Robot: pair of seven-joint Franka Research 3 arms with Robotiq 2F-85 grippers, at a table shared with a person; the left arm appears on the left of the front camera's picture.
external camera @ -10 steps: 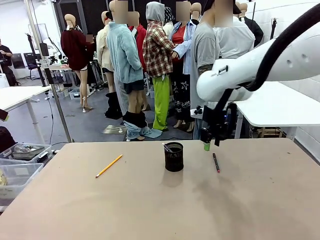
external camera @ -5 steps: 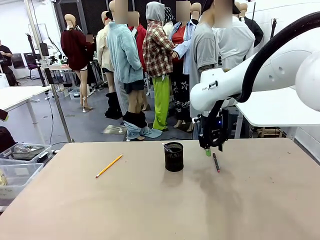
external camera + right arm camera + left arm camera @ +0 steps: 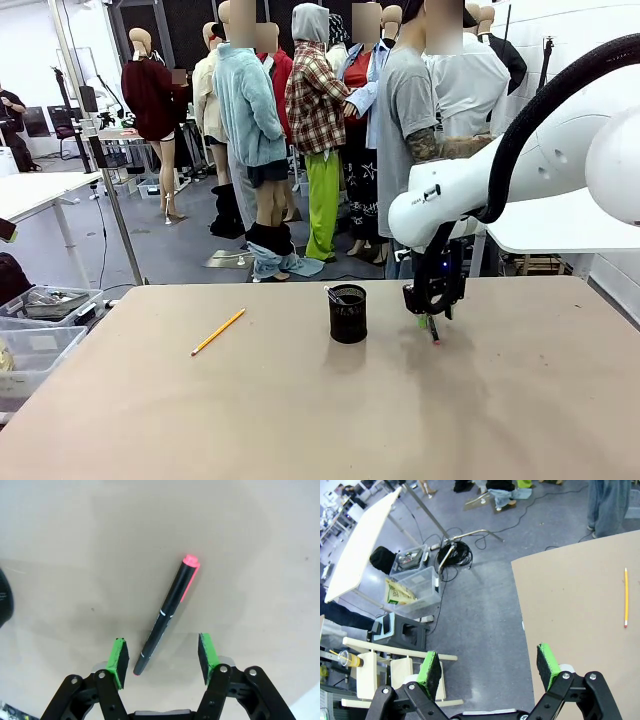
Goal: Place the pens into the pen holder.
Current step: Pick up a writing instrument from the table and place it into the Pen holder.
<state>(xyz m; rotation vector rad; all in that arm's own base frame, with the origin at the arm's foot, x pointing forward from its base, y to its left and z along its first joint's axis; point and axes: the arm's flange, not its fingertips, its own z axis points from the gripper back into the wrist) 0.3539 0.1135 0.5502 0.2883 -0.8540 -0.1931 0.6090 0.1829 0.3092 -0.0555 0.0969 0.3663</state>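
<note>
Right wrist view: the right gripper hangs wide open over the dark pen, whose near end lies between the green pads. The pen lies flat on the table, near the pen holder on its right. This looks like the pick-up step: the next move calls for a drop to the tabletop and a squeeze across the barrel. The yellow pencil lies well apart on the left. The left gripper is spread open, empty.
</note>
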